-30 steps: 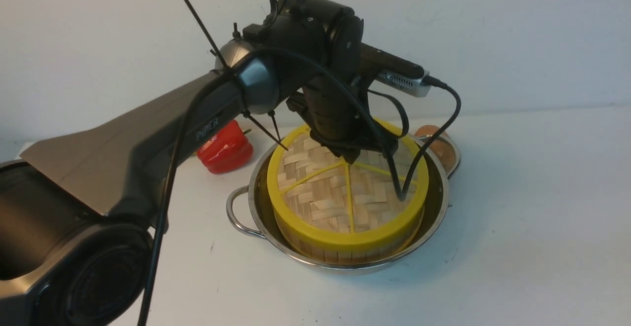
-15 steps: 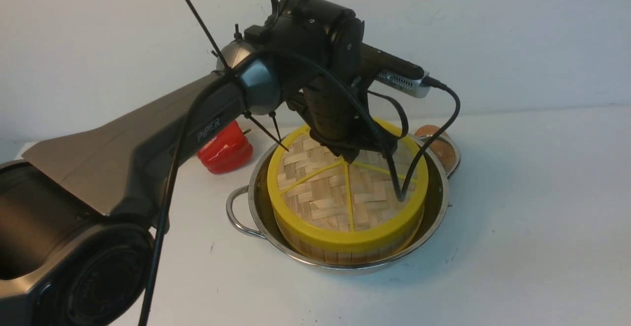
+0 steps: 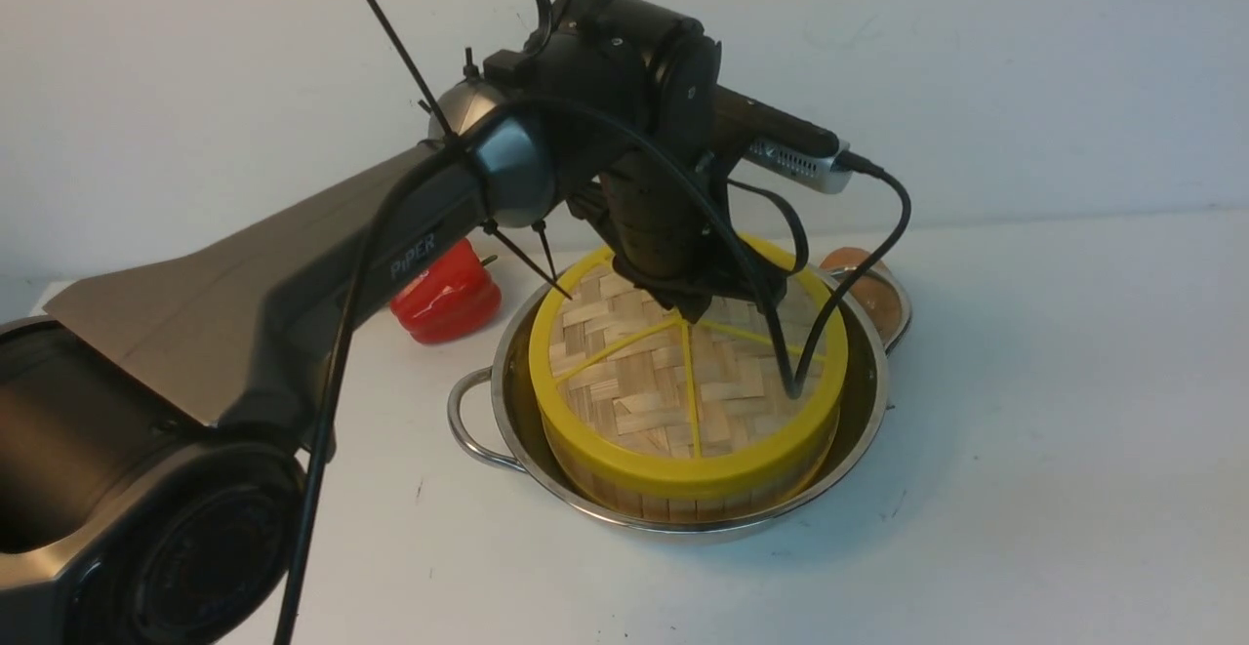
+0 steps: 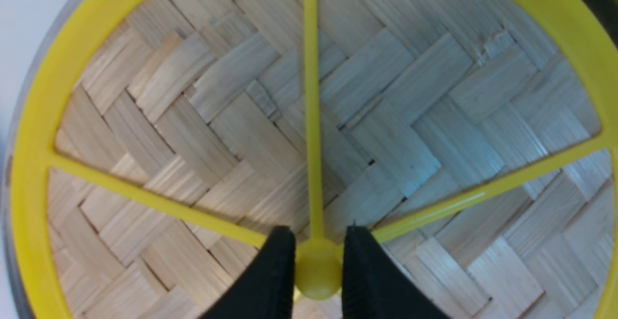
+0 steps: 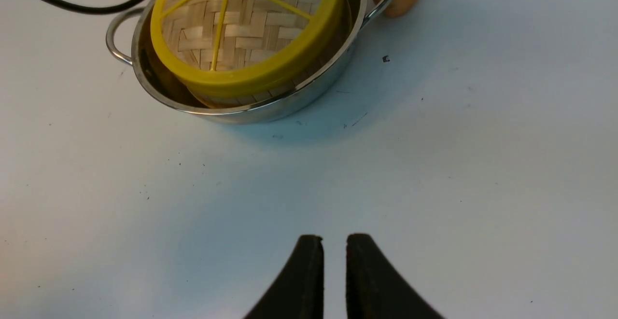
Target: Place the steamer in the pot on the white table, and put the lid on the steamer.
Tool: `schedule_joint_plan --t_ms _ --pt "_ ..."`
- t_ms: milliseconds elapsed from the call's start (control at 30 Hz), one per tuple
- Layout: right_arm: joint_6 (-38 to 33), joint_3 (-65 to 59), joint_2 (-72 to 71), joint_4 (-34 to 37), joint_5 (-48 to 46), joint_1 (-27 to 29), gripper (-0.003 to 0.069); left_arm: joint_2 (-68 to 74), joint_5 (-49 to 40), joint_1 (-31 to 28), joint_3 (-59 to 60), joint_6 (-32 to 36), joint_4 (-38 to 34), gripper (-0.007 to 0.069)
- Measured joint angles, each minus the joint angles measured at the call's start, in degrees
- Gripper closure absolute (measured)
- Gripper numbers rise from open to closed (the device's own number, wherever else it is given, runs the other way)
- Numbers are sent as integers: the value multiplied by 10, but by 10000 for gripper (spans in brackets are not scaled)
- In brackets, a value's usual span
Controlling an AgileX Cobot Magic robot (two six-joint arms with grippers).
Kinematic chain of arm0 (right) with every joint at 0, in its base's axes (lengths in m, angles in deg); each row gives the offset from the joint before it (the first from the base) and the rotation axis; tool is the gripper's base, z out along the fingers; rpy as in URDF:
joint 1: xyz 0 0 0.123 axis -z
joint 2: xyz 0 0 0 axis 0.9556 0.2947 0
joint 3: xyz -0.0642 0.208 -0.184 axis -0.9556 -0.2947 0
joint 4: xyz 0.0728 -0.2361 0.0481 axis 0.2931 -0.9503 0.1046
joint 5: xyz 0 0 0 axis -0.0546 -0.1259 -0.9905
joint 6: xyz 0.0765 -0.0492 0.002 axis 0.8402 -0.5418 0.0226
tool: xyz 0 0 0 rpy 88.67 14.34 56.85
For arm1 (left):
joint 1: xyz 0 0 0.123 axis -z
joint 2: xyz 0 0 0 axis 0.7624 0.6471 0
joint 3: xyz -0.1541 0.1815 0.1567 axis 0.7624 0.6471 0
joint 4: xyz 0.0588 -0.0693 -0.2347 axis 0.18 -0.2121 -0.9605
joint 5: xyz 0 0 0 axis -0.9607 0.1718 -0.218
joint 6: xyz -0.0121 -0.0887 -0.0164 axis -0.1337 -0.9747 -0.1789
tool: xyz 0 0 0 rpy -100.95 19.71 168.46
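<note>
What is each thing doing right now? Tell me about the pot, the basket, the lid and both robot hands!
pot: upright on the white table, steamer inside.
steamer: sitting in the pot, covered.
lid: lying flat on the steamer.
left gripper: fingers either side of the lid's centre knob.
right gripper: narrowly parted, holding nothing, above bare table.

— What colours sit under the black left gripper [image 4: 316, 266]?
— The lid [image 3: 683, 382]: yellow rim and spokes, tan herringbone weave. Around it, the shiny silver pot [image 3: 859, 430].
— And beside the claw?
— A red pepper [image 3: 447, 296] on the white table [image 3: 1054, 450].
</note>
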Motion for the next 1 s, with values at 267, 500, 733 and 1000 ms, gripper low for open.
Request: schedule_joint_plan --t_ms 267,500,733,1000 --pt "0 0 0 0 0 0 566 1 10 0 0 0 2 239" --pt "0 0 0 0 0 0 559 2 6 0 -31 0 2 34" --pt "-4 0 0 -7 0 0 550 -13 -52 0 -112 3 2 80" --pt "-5 0 0 -73 0 0 546 -99 -68 0 -131 19 2 564"
